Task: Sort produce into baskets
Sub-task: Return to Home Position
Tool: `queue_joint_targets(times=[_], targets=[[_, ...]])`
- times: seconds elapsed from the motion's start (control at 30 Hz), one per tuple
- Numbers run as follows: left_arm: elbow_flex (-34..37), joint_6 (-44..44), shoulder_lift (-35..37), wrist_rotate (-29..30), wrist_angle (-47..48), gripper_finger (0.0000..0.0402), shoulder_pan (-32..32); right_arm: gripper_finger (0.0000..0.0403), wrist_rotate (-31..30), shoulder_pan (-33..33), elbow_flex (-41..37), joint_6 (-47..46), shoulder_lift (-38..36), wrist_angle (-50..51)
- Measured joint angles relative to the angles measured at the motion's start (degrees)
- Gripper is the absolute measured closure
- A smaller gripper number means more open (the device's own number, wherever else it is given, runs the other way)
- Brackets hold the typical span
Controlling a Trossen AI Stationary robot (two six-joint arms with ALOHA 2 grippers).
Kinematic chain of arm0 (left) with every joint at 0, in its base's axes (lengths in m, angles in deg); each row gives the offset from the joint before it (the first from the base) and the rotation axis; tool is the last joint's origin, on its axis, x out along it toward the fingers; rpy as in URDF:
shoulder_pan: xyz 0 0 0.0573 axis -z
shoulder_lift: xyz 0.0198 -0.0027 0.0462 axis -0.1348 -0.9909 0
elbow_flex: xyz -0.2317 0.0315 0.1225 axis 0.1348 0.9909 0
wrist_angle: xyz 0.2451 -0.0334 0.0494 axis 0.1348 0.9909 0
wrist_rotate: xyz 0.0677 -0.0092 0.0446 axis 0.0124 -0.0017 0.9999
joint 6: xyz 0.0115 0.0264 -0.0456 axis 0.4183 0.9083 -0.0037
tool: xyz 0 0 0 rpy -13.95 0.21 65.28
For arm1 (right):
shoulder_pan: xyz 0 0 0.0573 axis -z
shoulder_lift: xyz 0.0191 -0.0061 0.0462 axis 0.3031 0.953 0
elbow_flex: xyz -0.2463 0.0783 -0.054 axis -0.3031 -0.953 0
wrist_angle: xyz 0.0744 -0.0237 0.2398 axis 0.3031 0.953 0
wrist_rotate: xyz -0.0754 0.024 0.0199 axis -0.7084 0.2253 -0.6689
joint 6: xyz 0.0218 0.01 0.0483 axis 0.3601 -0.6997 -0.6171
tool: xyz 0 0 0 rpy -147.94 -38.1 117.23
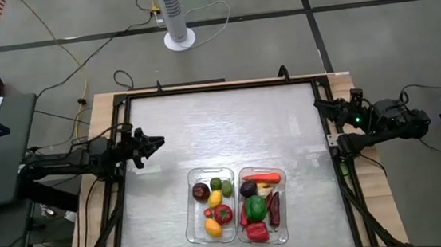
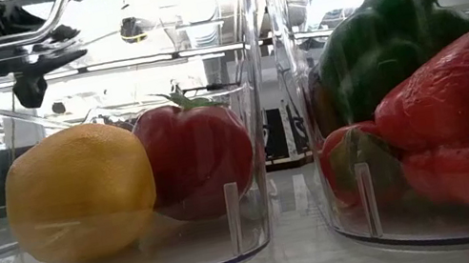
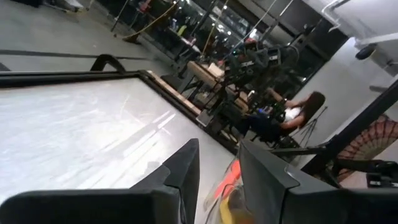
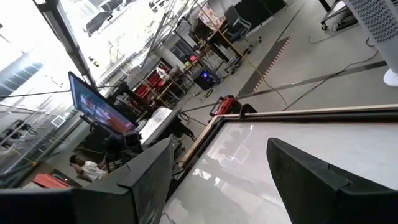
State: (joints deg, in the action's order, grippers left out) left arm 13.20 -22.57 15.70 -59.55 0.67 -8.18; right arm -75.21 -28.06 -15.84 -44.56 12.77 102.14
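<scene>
From above, we see two clear tubs just beside each other at six o'clock on the tabletop (image 1: 229, 131). The left tub (image 1: 191, 222) holds a tomato (image 1: 223, 214), a yellow fruit (image 1: 213, 228) and other round pieces. The right tub (image 1: 285, 206) holds a carrot (image 1: 264, 178), a plum (image 1: 248, 189), a green pepper (image 1: 256, 208) and a red pepper (image 1: 256, 231). The left claw (image 1: 156, 143) sits at nine o'clock and the right claw (image 1: 321, 107) near three o'clock, both well apart from the tubs.

At tabletop height, we see the yellow fruit touching the tomato, with the green pepper behind the red one.

From the left wrist, its fingers (image 3: 183, 171) stand narrowly apart, gripping nothing.

From the right wrist, its fingers (image 4: 311, 174) are spread wide and empty.
</scene>
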Motion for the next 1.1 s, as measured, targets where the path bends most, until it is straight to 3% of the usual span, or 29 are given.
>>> queue_joint_targets(times=[0.17,0.37,0.67,1.1], targets=[[0.2,1.27,2.54,0.0,-0.04,0.0314,0.0,0.0117,0.43,0.0,0.0,-0.44,0.02,-0.02],[0.2,3.65,11.76,2.05,3.82,0.033,0.0,0.0117,0.77,-0.02,-4.15,-0.89,0.05,-4.91],[0.11,1.44,11.55,1.58,7.34,0.0349,0.02,0.0117,2.73,-0.13,-12.37,-4.49,0.02,-12.87],[0.07,2.22,11.71,3.68,6.77,0.0351,0.02,0.0117,1.91,0.0,-13.25,-4.22,0.02,-13.81]])
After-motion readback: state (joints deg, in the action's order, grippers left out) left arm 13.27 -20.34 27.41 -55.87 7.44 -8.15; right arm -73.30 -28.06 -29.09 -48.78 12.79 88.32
